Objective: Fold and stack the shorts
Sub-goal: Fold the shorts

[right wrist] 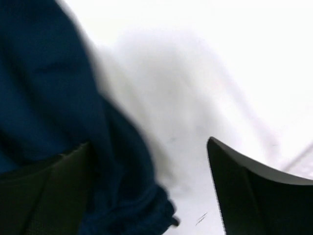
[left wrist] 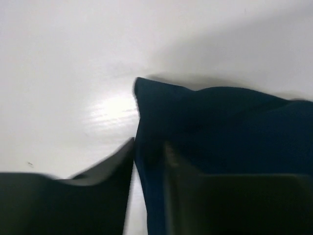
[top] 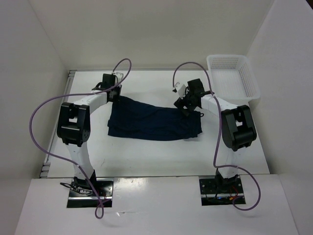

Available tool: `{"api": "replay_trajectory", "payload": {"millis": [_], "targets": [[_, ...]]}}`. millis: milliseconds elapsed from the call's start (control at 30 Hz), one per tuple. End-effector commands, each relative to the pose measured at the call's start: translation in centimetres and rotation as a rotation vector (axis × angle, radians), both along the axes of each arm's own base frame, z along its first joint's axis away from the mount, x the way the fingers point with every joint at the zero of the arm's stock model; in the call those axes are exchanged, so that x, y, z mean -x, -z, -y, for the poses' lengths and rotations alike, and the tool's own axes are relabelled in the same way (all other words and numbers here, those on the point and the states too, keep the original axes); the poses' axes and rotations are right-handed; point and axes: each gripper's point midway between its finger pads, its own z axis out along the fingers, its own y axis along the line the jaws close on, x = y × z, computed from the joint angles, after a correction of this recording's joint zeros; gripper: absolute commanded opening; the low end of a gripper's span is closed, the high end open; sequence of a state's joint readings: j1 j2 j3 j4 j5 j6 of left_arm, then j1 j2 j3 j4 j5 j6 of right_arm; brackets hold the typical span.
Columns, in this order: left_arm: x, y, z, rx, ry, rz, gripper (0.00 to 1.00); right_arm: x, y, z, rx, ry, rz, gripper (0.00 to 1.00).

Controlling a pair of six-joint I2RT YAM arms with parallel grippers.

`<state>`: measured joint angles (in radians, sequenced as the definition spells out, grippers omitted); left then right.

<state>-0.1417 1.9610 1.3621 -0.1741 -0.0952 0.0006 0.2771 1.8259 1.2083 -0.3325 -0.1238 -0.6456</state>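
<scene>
The dark navy shorts [top: 151, 122] lie flat across the middle of the white table, wider than they are deep. My left gripper [top: 115, 94] is at their far left corner. In the left wrist view its jaws [left wrist: 149, 152] stand close together, with the edge of the shorts [left wrist: 220, 122] lying loose below them. My right gripper [top: 188, 110] is at the far right corner. In the right wrist view it [right wrist: 148, 142] is wide open. One finger is against the bunched fabric [right wrist: 44, 88] and the other is over bare table.
A white plastic mesh basket [top: 232, 76] stands at the far right corner of the table. White walls enclose the table on the left, back and right. Purple cables loop over both arms.
</scene>
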Motion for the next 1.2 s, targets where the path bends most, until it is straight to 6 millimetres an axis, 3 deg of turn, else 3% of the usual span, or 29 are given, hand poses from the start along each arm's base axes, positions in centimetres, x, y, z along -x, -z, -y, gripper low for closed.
{"api": "replay_trajectory", "payload": {"millis": [0, 33, 67, 167, 200, 233, 267, 300, 333, 367, 400, 433, 500, 533, 700, 867, 933, 967, 1067, 1167], "targets": [[-3.6, -4.0, -0.8, -0.017, -0.046, 0.137, 0.44, -7.4, -7.5, -1.4, -0.085, 0.149, 0.271, 0.96], [-3.2, -4.2, -1.5, -0.02, -0.058, 0.126, 0.52, -7.8, -8.7, -1.6, -0.111, 0.171, 0.277, 0.98], [-3.3, -5.3, -1.9, -0.009, -0.059, 0.136, 0.54, -8.8, -11.3, -2.1, -0.175, 0.19, 0.303, 0.99], [0.1, -6.7, -1.2, 0.039, -0.01, 0.054, 0.56, -6.6, -13.9, -3.5, -0.25, 0.135, 0.244, 0.99], [2.3, -7.4, -1.2, 0.048, 0.001, 0.018, 0.56, -5.8, -14.3, -3.6, -0.248, 0.1, 0.233, 0.97], [5.1, -5.2, -1.1, 0.055, 0.012, -0.065, 0.56, -4.0, -13.5, -3.9, -0.223, 0.066, 0.18, 0.96], [7.0, -4.4, -0.8, 0.071, 0.027, -0.106, 0.56, -2.0, -11.7, -4.1, -0.188, 0.032, 0.128, 0.93], [9.0, -4.5, -1.0, 0.07, 0.026, -0.124, 0.56, -0.7, -11.7, -3.8, -0.143, -0.029, 0.133, 0.93], [10.3, -3.5, -1.2, 0.067, 0.025, -0.153, 0.56, 1.7, -9.2, -3.3, -0.1, -0.057, 0.057, 0.93], [12.7, -1.4, -1.4, 0.061, 0.022, -0.226, 0.56, 2.8, -8.5, -3.2, -0.066, -0.083, 0.044, 0.93], [13.4, -0.7, -1.5, 0.059, 0.021, -0.248, 0.56, 3.2, -8.7, -2.3, -0.021, -0.086, 0.068, 0.93], [13.8, -0.3, -1.5, 0.058, 0.021, -0.26, 0.56, 4.2, -7.5, -1.7, 0.002, -0.088, 0.043, 0.93], [14.4, 0.3, -1.4, 0.065, 0.026, -0.279, 0.56, 5.6, -7.0, -1.3, 0.048, -0.151, 0.027, 0.93], [14.1, 0.2, -1.1, 0.077, 0.035, -0.269, 0.56, 7.2, -6.3, -0.8, 0.064, -0.174, -0.015, 0.93], [14.7, 1.8, -1.0, 0.083, 0.039, -0.292, 0.56, 11.9, -4.0, -1.5, 0.128, -0.317, -0.084, 0.93], [15.2, 2.8, -1.1, 0.082, 0.038, -0.309, 0.53, 12.7, -3.4, -1.1, 0.176, -0.336, -0.069, 0.92], [15.2, 2.8, -1.1, 0.082, 0.038, -0.309, 0.45, 12.3, -3.3, -0.8, 0.195, -0.338, -0.051, 0.9], [15.2, 2.8, -0.7, 0.08, 0.047, -0.31, 0.33, 12.4, -2.9, -0.3, 0.228, -0.352, -0.051, 0.9], [15.2, 2.8, -0.7, 0.08, 0.047, -0.31, 0.2, 12.8, -2.5, 0.6, 0.28, -0.377, -0.05, 0.89], [15.2, 2.8, -0.9, 0.073, 0.042, -0.309, 0.2, 13.4, -2.4, 1.3, 0.306, -0.395, -0.048, 0.89]]}}
